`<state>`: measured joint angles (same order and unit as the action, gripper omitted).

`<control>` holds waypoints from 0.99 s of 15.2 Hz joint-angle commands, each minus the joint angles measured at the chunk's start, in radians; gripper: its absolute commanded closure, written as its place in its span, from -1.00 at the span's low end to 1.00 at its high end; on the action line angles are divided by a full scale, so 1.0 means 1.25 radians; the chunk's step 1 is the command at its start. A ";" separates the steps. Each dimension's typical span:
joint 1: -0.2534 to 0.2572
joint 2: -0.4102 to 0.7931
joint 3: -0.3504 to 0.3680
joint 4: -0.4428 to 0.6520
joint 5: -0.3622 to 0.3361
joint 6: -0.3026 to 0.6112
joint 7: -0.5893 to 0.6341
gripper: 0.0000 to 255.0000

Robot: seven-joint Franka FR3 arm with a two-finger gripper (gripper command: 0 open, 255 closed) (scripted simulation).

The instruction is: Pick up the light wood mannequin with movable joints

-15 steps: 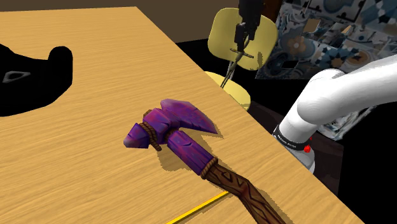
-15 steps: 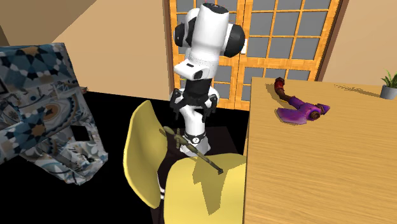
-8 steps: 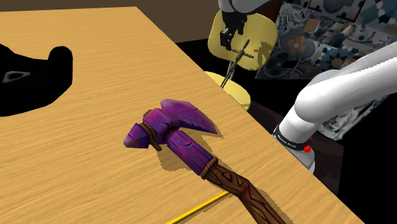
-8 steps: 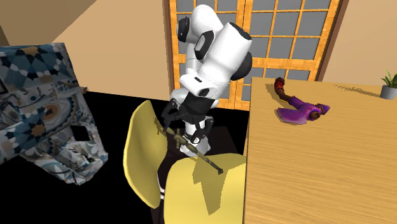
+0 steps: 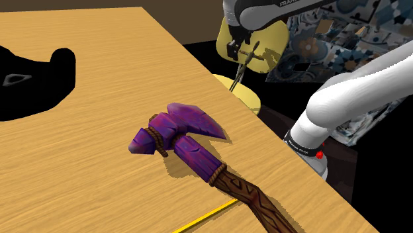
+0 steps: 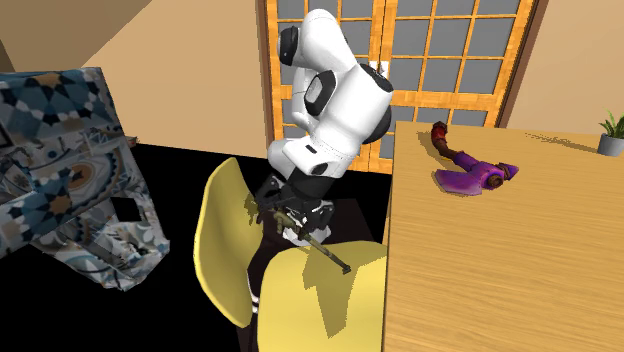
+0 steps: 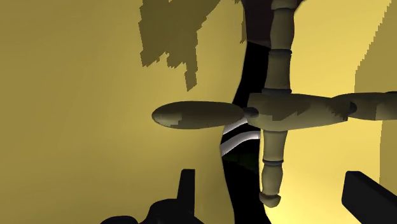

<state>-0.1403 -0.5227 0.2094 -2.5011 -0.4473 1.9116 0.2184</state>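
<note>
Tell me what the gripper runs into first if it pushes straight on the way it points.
Most likely the mannequin: in the wrist view it sits straight ahead of the open gripper, resting on the yellow chair. Depth is unclear, but nothing shows in between.

Wood tbl, yellow chair, lattice doors

Lying flat near the side edge of the light wooden table: purple stone-headed axe with carved brown handle. Just beside that edge, pale yellow chair. By the far edge, small potted plant.
</note>
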 commanded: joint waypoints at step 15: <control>0.001 -0.012 -0.001 0.039 0.008 -0.045 -0.025 1.00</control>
<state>-0.1369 -0.5360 0.2095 -2.4655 -0.4347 1.8714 0.1925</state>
